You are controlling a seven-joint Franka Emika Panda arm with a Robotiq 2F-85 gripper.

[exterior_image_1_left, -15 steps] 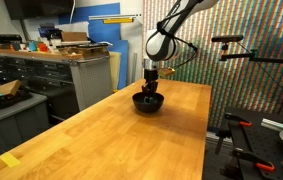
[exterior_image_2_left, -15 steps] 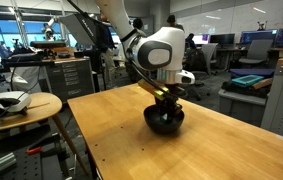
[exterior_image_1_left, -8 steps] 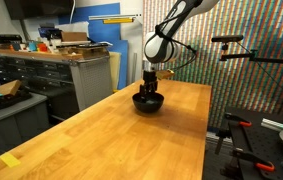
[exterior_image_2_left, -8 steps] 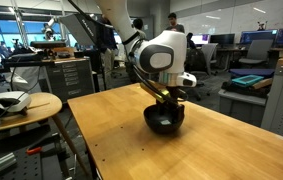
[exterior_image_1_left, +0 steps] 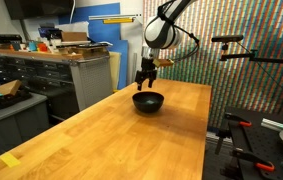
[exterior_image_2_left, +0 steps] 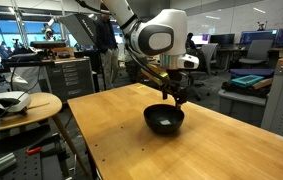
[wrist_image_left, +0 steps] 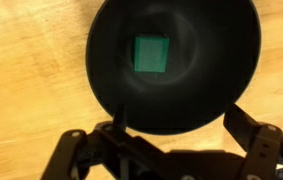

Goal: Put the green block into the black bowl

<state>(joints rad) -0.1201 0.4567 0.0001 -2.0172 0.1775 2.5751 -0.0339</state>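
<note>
The end effector (exterior_image_1_left: 147, 83), jaws apart and empty, hangs just above the black bowl (wrist_image_left: 216, 70) on the wooden desk (exterior_image_1_left: 111, 140), with the green block (wrist_image_left: 151, 53) lying flat inside the bowl.

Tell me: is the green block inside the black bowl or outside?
Inside. The wrist view shows the green block lying flat in the black bowl; the open pincer holds nothing.
</note>
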